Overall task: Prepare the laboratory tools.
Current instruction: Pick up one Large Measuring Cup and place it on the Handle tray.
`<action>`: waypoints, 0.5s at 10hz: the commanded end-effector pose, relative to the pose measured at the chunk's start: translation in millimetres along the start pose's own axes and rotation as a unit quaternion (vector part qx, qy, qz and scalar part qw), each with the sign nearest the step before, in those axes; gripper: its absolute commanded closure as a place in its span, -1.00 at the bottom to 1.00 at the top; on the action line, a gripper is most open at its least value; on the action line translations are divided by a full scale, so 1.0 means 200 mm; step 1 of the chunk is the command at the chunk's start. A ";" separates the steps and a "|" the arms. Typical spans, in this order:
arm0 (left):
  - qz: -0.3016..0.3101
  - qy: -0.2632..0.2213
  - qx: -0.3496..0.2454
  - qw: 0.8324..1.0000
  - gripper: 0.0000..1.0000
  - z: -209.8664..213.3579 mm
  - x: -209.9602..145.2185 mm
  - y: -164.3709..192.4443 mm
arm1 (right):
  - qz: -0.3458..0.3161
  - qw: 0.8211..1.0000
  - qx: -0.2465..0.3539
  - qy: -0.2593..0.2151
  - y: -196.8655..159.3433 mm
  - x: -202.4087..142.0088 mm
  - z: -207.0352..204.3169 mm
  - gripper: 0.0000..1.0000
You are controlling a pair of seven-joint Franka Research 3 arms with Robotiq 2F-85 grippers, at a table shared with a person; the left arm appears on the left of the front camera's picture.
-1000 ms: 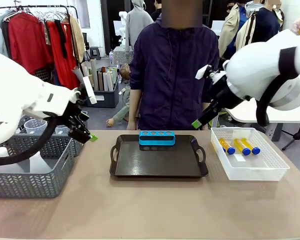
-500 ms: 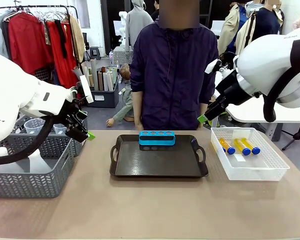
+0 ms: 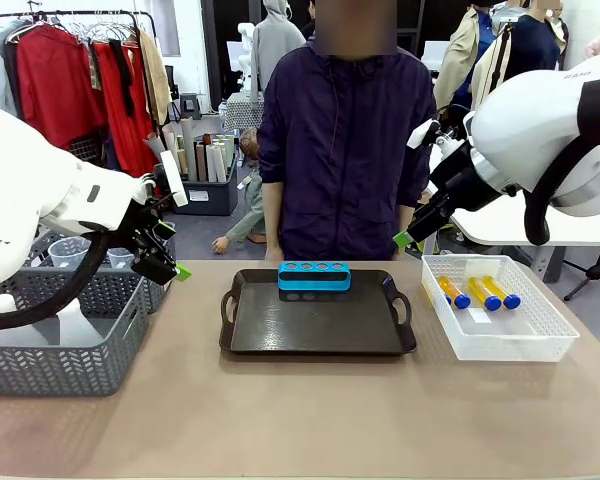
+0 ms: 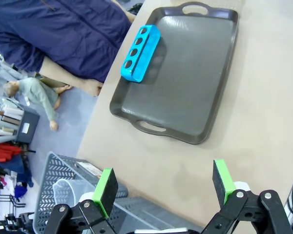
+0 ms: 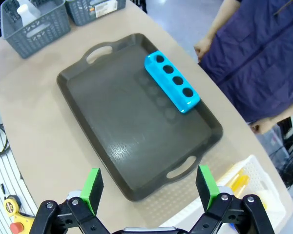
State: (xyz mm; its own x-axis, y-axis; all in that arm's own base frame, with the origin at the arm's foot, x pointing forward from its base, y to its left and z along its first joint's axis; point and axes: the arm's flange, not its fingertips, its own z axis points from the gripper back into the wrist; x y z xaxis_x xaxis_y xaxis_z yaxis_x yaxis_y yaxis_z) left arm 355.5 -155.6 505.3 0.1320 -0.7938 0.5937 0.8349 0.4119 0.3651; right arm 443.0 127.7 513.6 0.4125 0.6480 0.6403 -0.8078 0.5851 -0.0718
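Three yellow-filled tubes with blue caps (image 3: 483, 293) lie in the white mesh basket (image 3: 540, 335) at the right; the right wrist view catches them as yellow tubes (image 5: 237, 182) at its edge. A clear beaker (image 3: 70, 252) and a translucent white flask (image 3: 2, 306) stand in the grey baskets at the left. The beaker (image 4: 68, 191) also appears beneath my left fingers. My left gripper (image 3: 173, 252) (image 4: 164, 181) hangs open over the table beside those baskets. My right gripper (image 3: 412, 232) (image 5: 149, 185) is open too, up in the air between the tray and the white basket.
A dark tray (image 3: 310, 325) lies mid-table with a blue four-hole rack (image 3: 314, 276) at its far edge. A person in a dark jacket (image 3: 340, 140) stands behind it. Grey woven baskets (image 3: 60, 360) fill the left side. Bare table runs along the front.
My right gripper has shifted a little up and to the right. The left gripper has barely moved. Both stay open.
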 end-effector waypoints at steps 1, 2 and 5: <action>0.009 0.000 -0.001 1.000 -1.00 0.00 0.00 0.00 | -0.006 1.000 -0.001 0.004 0.00 0.01 0.01 -1.00; 0.000 0.000 0.000 1.000 -1.00 0.00 0.00 0.00 | -0.006 1.000 -0.001 0.004 0.00 0.01 0.01 -1.00; 0.004 -0.006 -0.164 0.986 -1.00 0.04 0.11 0.08 | 0.021 0.999 0.027 0.001 0.03 0.02 0.03 -1.00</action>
State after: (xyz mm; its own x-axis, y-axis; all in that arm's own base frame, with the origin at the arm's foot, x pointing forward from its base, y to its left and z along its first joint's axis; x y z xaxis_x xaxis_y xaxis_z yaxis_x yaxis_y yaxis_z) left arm 351.3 -173.5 517.7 0.1281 -0.7852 0.6058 0.9396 0.2916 0.1792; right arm 439.5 131.5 514.1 0.4076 0.6571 0.6341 -0.8219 0.5665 -0.0587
